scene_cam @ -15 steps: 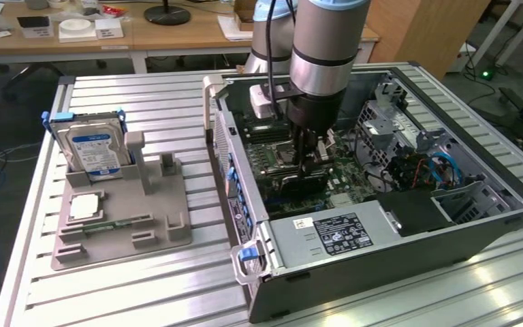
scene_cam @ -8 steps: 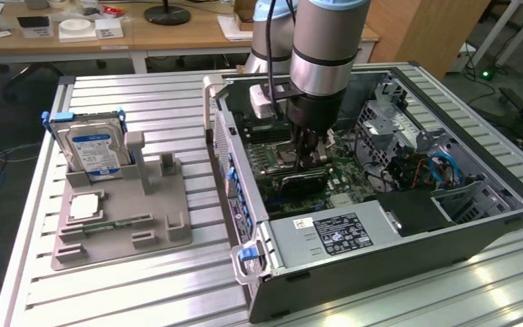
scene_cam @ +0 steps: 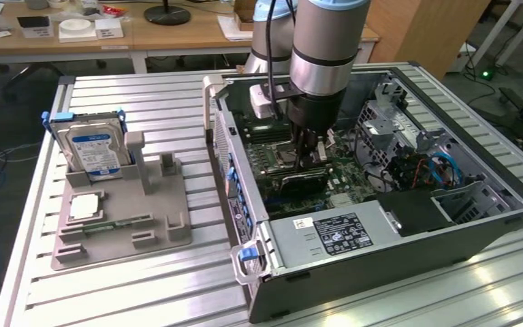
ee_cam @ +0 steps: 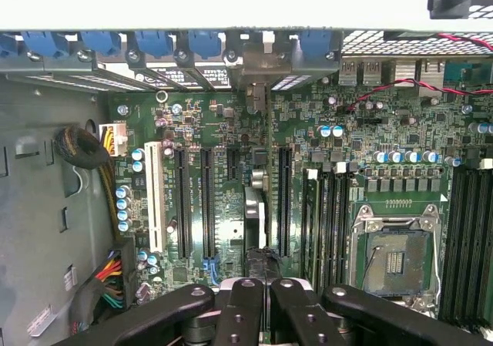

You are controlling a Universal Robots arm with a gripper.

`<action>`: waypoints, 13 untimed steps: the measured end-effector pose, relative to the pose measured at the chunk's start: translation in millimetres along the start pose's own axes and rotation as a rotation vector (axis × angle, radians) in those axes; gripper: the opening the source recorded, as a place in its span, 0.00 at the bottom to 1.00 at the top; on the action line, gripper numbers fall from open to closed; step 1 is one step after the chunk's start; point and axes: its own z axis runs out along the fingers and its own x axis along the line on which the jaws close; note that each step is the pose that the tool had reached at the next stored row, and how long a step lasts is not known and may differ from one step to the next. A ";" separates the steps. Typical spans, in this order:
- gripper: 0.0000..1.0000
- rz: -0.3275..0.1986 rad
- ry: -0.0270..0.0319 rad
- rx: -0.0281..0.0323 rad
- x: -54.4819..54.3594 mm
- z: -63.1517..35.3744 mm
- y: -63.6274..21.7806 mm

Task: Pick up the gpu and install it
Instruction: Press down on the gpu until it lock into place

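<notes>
The gpu (ee_cam: 256, 207) shows edge-on in the wrist view as a thin dark card. It stands upright over the motherboard's long black slots (ee_cam: 206, 199), with its pale metal bracket (ee_cam: 256, 67) against the case's rear wall. My gripper (ee_cam: 267, 283) is shut on the card's near end, one black finger (ee_cam: 245, 307) on each side. In the exterior view the gripper (scene_cam: 309, 155) reaches down inside the open computer case (scene_cam: 479, 225), and the dark gpu (scene_cam: 299, 178) sits low on the board under it.
A grey holder (scene_cam: 166, 228) on the exterior view's left carries a silver hard drive (scene_cam: 93, 151), a square chip (scene_cam: 85, 205) and a green memory stick (scene_cam: 109, 225). Inside the case are the power supply (scene_cam: 334, 235), an open processor socket (ee_cam: 393, 260) and cable bundles (ee_cam: 108, 273).
</notes>
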 end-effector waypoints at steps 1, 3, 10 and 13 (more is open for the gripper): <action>0.11 0.000 0.0000 0.0000 0.0 0.0 0.0; 0.11 0.000 0.0000 0.0000 0.0 0.0 0.0; 0.11 0.000 -0.0001 -0.0076 0.0 0.0 0.3; 0.11 0.001 -0.0004 -0.0538 0.0 -0.1 1.8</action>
